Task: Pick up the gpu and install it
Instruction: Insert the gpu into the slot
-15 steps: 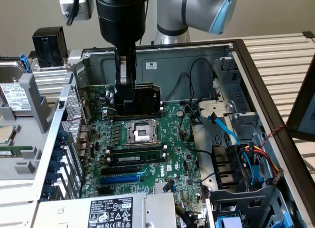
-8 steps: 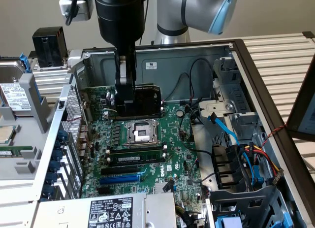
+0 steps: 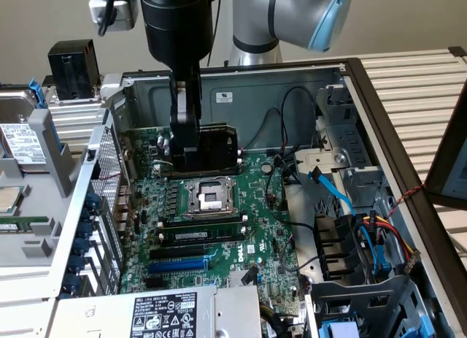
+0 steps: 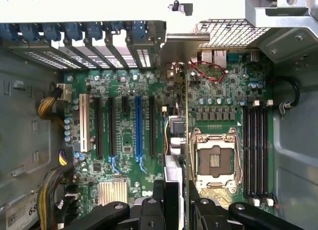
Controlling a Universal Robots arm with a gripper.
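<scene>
Gpu gripped and lifted, not yet seated in any slot.
The end effector [image 3: 191, 157] is closed on the gpu [image 3: 219, 141], holding it on edge above the motherboard [image 3: 248, 236], beside the CPU socket [image 3: 210, 196]. The blue slot [image 3: 179, 265] lies empty. The rear grille [image 3: 109, 199] stands close, so room is narrow.

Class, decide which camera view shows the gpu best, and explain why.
The exterior view: the gpu shows its black shroud face, held in the claw over the motherboard. The wrist view shows it edge-on, a thin strip with its silver bracket.
</scene>
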